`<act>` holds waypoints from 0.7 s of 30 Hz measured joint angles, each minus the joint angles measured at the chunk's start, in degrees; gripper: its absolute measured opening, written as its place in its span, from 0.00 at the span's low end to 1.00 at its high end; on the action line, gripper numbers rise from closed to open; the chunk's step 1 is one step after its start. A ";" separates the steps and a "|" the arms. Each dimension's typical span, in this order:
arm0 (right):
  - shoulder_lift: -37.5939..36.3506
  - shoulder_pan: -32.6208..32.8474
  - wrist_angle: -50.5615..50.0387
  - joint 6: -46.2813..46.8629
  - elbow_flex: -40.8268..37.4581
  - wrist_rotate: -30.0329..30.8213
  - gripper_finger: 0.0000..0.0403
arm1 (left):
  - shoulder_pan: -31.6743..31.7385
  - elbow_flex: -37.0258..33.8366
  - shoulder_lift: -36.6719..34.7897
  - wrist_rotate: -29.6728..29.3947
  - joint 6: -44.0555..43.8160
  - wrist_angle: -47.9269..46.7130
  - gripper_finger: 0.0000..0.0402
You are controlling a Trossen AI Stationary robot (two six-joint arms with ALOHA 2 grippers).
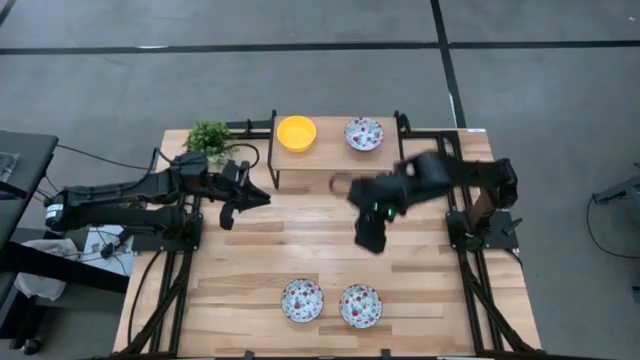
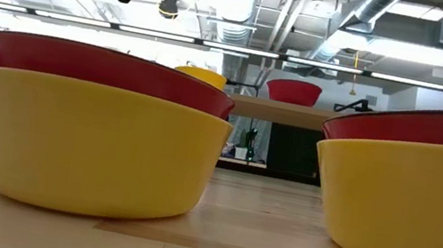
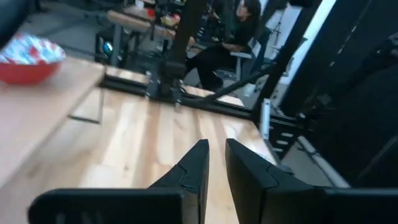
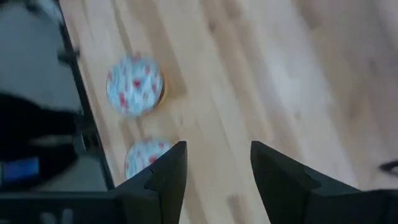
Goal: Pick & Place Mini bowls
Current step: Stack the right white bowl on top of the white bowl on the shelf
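A: High view first. Pale wood-plank table. A raised shelf runs along the far edge, with a plain yellow bowl and a floral bowl side by side on it.

B: And the near edge?

A: Two more floral bowls, left near bowl and right near bowl, just beside each other, round, white with red pattern. A green potted plant sits at the far left corner.

B: Arms?

A: The left gripper hangs over the table left of centre, holding nothing. The right gripper is mid-table, blurred, empty.

B: Low view?

A: Two glossy stacks fill the frame, each a red bowl nested in a yellow bowl: left one, right one. Shelf bowls are small behind.

B: Left wrist?

A: Its dark fingers stand a narrow gap apart, nothing between. Red-bottomed floral bowl on the shelf. A seated person is beyond the table.

B: Right wrist?

A: Its fingers are partly open, empty, above wood grain. Two floral bowls lie below, and, blurred.
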 joint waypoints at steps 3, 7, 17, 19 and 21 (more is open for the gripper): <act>0.08 3.87 -0.03 2.38 -5.02 -0.08 0.39 | -3.27 0.02 1.29 -0.32 -3.59 1.73 0.13; 0.07 7.97 0.32 5.91 -12.07 -0.03 0.36 | -9.39 0.02 4.14 -0.44 -7.51 8.56 0.13; 0.09 15.94 13.31 16.89 -30.10 5.86 0.32 | -24.59 0.07 12.31 -13.56 -8.95 16.78 0.13; 0.07 16.86 16.27 20.42 -32.75 6.53 0.32 | -26.63 0.07 13.57 -16.10 -9.93 17.09 0.13; 0.09 17.85 19.49 24.62 -35.26 8.70 0.32 | -27.91 0.07 14.55 -17.79 -10.33 17.34 0.13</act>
